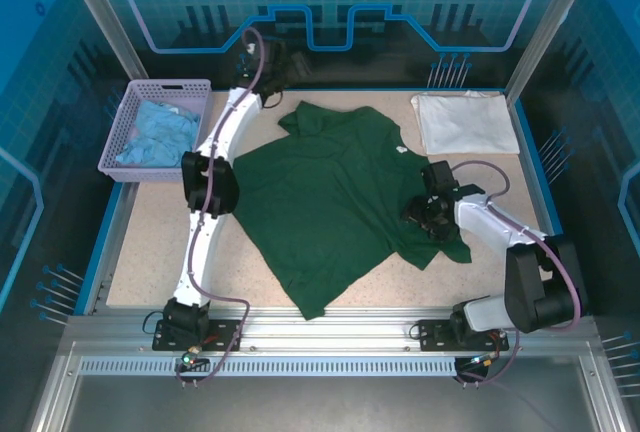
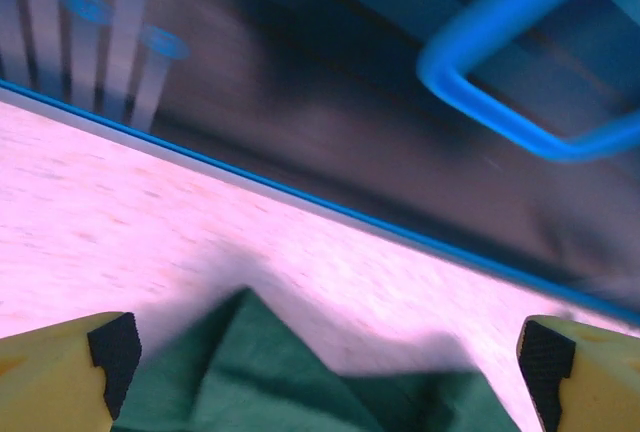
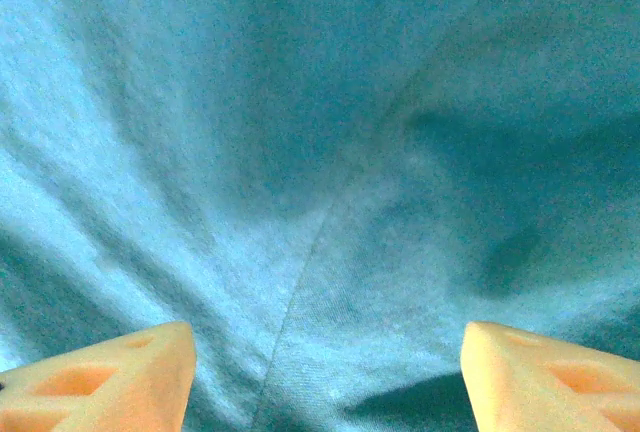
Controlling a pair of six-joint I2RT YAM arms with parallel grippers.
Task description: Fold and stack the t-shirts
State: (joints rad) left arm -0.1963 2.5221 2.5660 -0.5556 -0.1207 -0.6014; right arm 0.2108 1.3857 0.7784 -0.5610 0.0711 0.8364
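Ideally, with the dark green t-shirt (image 1: 330, 192) rumpled at centre and the white t-shirt (image 1: 465, 122) folded at the far right corner, the left gripper (image 2: 330, 367), fingers spread empty over its far sleeve, and the right gripper (image 3: 327, 357), spread above the cloth, should pinch edges and pull flat.

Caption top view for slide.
Dark green t-shirt spread mid-table; folded white t-shirt far right; purple basket far left.

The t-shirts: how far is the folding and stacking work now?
Done: the white t-shirt looks folded at the far right corner. In hand: the green t-shirt lies spread and unfolded, the left claw open at its far edge, the right claw open above its cloth. Left: fold the green one, then stack both.
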